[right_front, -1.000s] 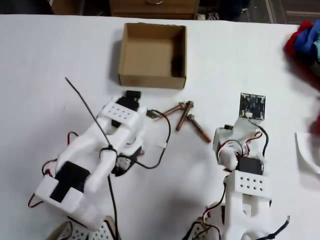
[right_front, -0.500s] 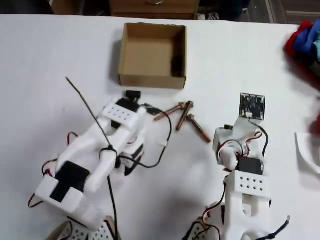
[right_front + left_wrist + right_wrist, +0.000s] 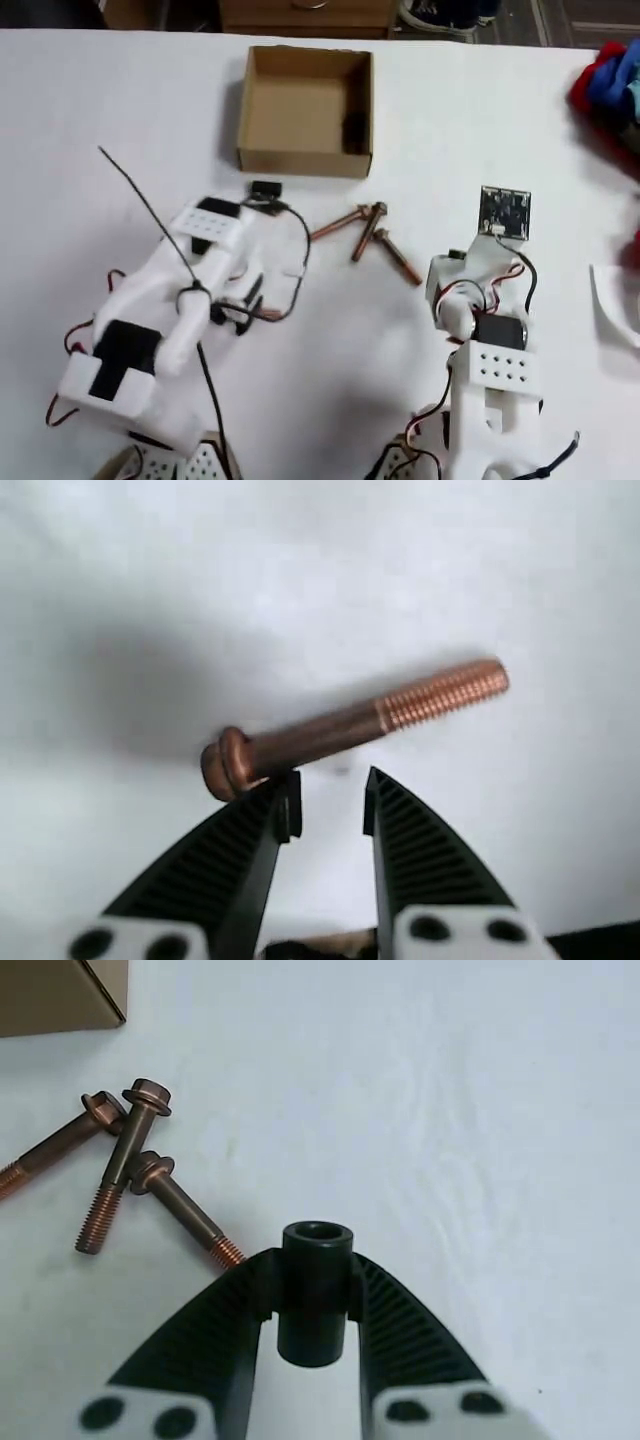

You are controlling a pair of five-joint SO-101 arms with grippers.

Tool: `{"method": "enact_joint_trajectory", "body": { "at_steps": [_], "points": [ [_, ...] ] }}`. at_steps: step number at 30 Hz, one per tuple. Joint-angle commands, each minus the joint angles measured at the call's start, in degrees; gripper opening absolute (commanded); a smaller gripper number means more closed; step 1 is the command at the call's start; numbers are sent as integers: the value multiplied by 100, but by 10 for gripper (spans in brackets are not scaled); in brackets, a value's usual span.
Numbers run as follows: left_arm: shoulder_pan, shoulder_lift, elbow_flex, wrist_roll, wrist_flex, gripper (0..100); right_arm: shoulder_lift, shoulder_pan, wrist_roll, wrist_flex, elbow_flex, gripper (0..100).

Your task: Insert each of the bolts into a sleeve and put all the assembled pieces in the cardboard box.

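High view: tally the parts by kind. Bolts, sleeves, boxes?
Bolts: 4
Sleeves: at least 2, one held in the right gripper
Box: 1
Total: at least 7
A dark thing in the box's corner is too unclear to count.

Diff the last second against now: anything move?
The left arm pulled back leftward in the high view, away from the three bolts. The left gripper is open and empty, with a bolt lying just ahead of it. Nothing was picked up. Unchanged: the right gripper shut on the sleeve, the three bolts, and the cardboard box.
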Motion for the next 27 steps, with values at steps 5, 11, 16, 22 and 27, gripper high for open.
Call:
{"method": "enact_joint_trajectory", "body": {
  "at_steps": [5,11,16,22,27],
  "points": [
    [-571,-246,-48,79,-897,135,-31,-13,-18,-75,-35,20],
    [-747,-246,-57,1204,-1565,135,-22,-13,-18,-84,-35,20],
    [-765,-255,-57,2286,-1776,135,-13,-13,-18,-92,-35,20],
    [-765,-273,-92,3543,-1811,138,-22,-13,-18,-92,-35,20],
    [-721,-299,-488,3710,-1503,139,-13,-13,-18,-101,-35,20]
  ]
}}
